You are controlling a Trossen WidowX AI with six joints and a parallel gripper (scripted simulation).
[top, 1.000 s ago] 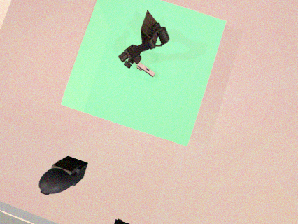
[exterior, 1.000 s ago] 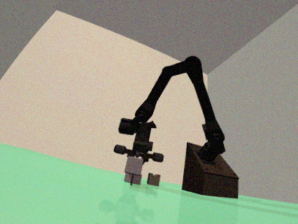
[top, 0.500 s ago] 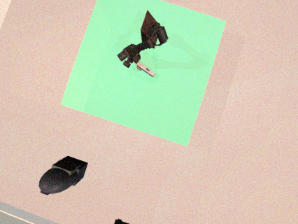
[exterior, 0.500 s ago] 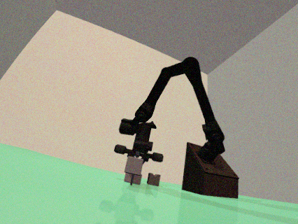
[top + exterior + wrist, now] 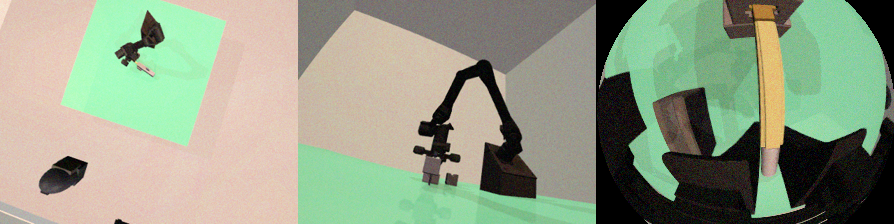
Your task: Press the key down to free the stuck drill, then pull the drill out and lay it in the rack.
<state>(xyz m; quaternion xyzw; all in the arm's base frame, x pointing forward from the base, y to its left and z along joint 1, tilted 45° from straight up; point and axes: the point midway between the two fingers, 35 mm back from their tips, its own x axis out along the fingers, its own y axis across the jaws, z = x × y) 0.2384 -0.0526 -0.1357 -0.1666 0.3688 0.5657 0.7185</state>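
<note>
The drill is a long yellow bar with a pinkish round end, below the middle of the wrist view. My gripper is shut on it near that end. In the exterior view the fingertips are hidden behind the pinkish-grey holder. The drill's far orange end overlaps the holder's dark opening; I cannot tell whether it is fully clear. The rack is a small brown notched block beside the holder, bearing no drill. I cannot make out the key for certain.
The arm's dark wedge-shaped base stands on the green table top. A large black rounded object lies off the green top, at the lower left of the top view.
</note>
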